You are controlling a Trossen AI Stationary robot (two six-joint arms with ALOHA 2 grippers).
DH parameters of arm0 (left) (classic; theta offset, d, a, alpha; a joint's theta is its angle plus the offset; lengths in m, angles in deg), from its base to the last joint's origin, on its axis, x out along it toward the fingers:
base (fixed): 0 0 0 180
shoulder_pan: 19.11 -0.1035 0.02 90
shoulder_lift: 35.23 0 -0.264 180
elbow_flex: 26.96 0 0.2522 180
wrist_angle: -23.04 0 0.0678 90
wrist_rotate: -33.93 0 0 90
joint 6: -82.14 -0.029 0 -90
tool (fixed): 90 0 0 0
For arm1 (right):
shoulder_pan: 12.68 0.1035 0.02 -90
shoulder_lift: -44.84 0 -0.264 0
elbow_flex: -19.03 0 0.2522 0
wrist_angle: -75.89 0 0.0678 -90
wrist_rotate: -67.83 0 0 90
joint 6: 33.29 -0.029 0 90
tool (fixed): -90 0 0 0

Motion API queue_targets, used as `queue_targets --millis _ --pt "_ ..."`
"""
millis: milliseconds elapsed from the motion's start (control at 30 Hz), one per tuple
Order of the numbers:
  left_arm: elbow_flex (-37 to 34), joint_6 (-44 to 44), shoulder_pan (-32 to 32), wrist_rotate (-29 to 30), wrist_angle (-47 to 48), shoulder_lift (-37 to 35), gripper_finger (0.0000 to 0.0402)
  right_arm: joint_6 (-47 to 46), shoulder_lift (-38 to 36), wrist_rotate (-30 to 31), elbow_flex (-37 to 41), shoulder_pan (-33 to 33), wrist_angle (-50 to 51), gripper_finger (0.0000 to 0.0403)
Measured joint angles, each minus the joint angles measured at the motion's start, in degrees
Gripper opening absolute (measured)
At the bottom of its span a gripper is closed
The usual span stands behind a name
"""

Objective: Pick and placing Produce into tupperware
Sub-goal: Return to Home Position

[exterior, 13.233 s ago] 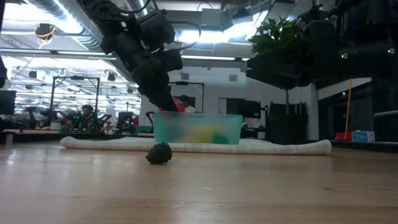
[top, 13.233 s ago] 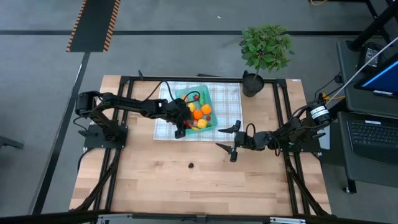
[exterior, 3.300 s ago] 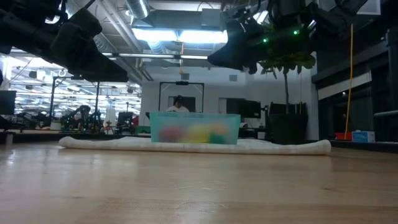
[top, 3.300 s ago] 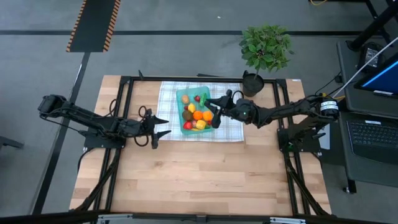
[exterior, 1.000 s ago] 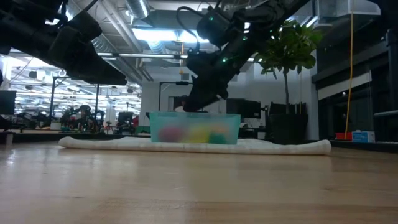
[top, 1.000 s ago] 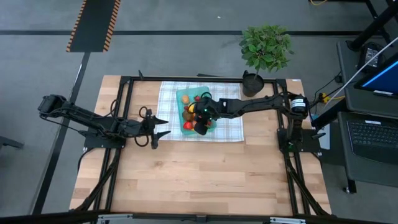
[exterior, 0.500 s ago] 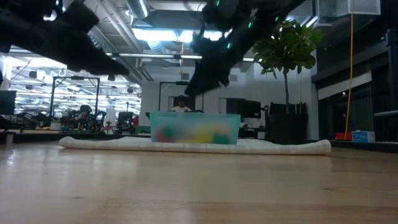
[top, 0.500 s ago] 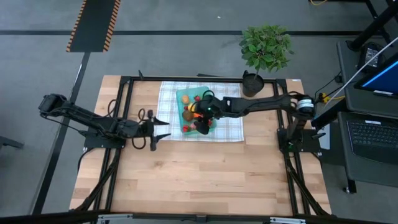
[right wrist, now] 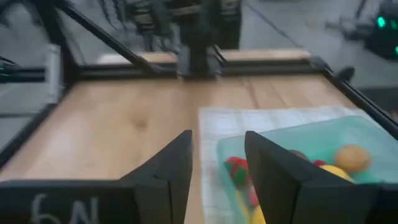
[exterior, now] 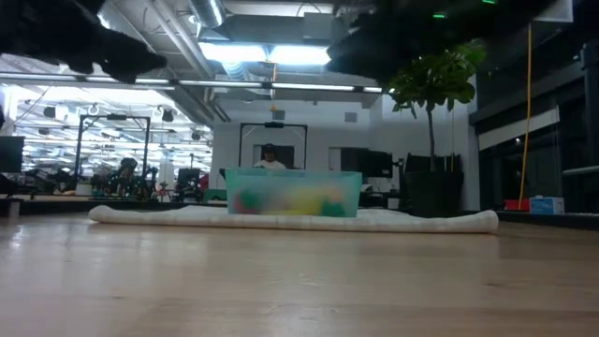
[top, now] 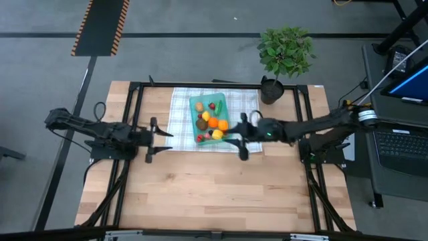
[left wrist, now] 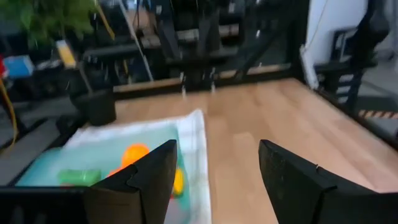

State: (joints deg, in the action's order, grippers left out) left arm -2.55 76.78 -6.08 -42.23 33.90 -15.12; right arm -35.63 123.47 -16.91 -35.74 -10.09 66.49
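The left gripper point(top: 158, 143) is held over bare wood just off the left edge of the checked cloth point(top: 180, 110). Its jaws are spread wide and nothing is held between them, as is seen in the left wrist view. The right gripper point(top: 236, 145) is held over the near right part of the cloth. Its jaws are parted more narrowly, and nothing is gripped by them either.

The tupperware point(top: 194, 115) is set on the cloth between the two grippers. It is just beside the right gripper, and it is separated from the left gripper by a strip of cloth and wood. Neither gripper is touching it. The produce point(top: 214, 124) is gathered inside it: orange, yellow, green, red and brown pieces are made out, packed close together.

The cloth is spread on the far middle of the wooden table point(top: 200, 194), and the table is bordered by black frame rails. A potted plant point(top: 286, 50) is stood at the far right corner, beyond the right arm and well apart from the tupperware. In the low view, a person point(exterior: 270, 155) is seen in the room behind the tupperware.
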Motion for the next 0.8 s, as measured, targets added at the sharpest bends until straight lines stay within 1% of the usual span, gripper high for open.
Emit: queue_targets --millis 67,133,267,367,500,700,800 --pt "-0.9 -0.9 0.0 -1.7 0.1 -3.1 0.0219 0.6 -3.3 0.0 5.9 1.8 -5.5 0.0149" --pt "-2.7 -1.6 0.0 -3.5 0.6 -5.7 0.0222 2.6 -6.6 0.2 10.1 3.4 -9.0 0.0149" --pt "-7.0 -2.2 -0.3 -3.9 -0.8 -10.6 0.0223 2.3 -13.1 2.0 16.2 5.5 -11.7 0.0149" --pt "-8.8 -3.5 -2.0 -3.9 -2.2 -13.9 0.0220 2.8 -18.1 3.8 18.8 6.3 -13.1 0.0149" --pt "-9.9 -4.3 -5.2 -3.8 -2.9 -17.2 0.0220 2.9 -23.3 4.2 21.0 6.5 -11.6 0.0149" --pt "-10.2 -4.4 -10.1 -4.2 0.0 -18.1 0.0225 4.2 -29.2 4.3 25.2 6.4 -11.6 0.0149" --pt "-10.2 -5.5 -12.6 -6.2 -0.1 -18.1 0.0223 4.1 -32.1 4.3 27.4 6.4 -11.8 0.0149"
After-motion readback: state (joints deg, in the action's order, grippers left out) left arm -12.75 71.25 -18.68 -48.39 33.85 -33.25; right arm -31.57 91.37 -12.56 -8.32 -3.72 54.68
